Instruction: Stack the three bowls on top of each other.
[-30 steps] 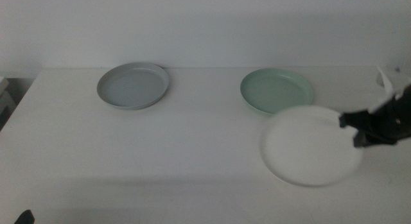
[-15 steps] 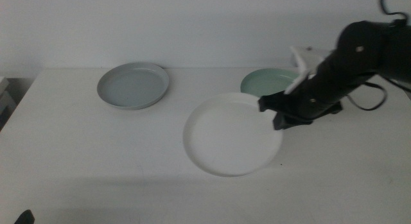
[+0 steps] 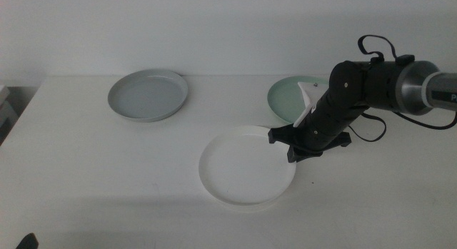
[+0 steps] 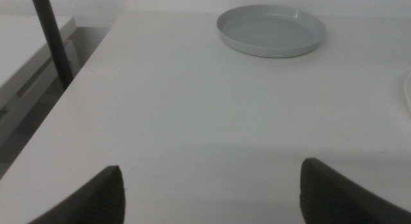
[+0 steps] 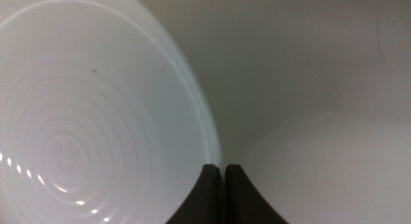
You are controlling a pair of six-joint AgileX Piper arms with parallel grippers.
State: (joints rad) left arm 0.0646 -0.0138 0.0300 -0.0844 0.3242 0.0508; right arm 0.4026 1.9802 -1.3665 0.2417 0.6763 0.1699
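Grey bowl (image 4: 271, 30) on table (image 4: 192, 115); left fingers (image 4: 87, 198) spread wide.

No legible text, label, brand, number or sign is present in any of my three views. One possible exception: the silver cylindrical link of my right arm (image 3: 427, 93), at the right edge of the middle view, carries a small dark mark that may be lettering. It is cut off by the frame edge and too small to read.
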